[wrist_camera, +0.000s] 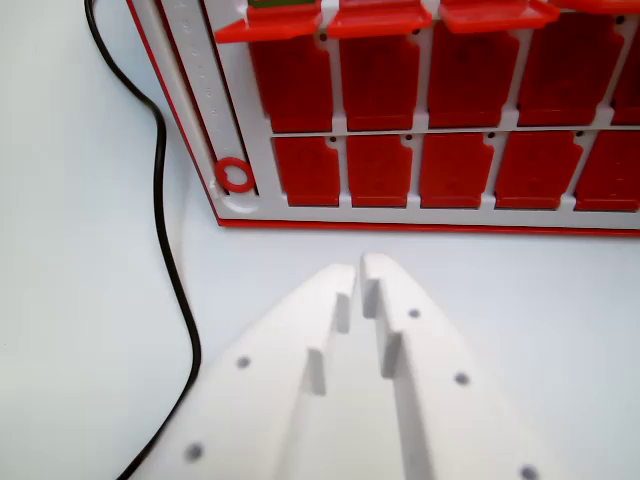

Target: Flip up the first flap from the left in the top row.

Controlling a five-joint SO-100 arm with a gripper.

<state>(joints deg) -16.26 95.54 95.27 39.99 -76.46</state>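
Note:
A red game board (pixel 420 228) with a white frame lies beyond my gripper, in the upper half of the wrist view. Its nearest row holds dark red flaps lying flat; the leftmost of these (pixel 308 168) is next to a small red ring (pixel 233 175). A second row of flat flaps (pixel 292 85) lies behind it. Along the top edge, brighter red flaps (pixel 268 25) stick out raised, with a strip of green just above the leftmost one. My white gripper (pixel 362 268) is below the board's near edge, not touching it. Its fingers are together with nothing between them.
A black cable (pixel 165 190) runs down the pale table on the wrist view's left, curving from the top past the board's left corner to the bottom edge. The table surface (pixel 70 300) is plain light grey.

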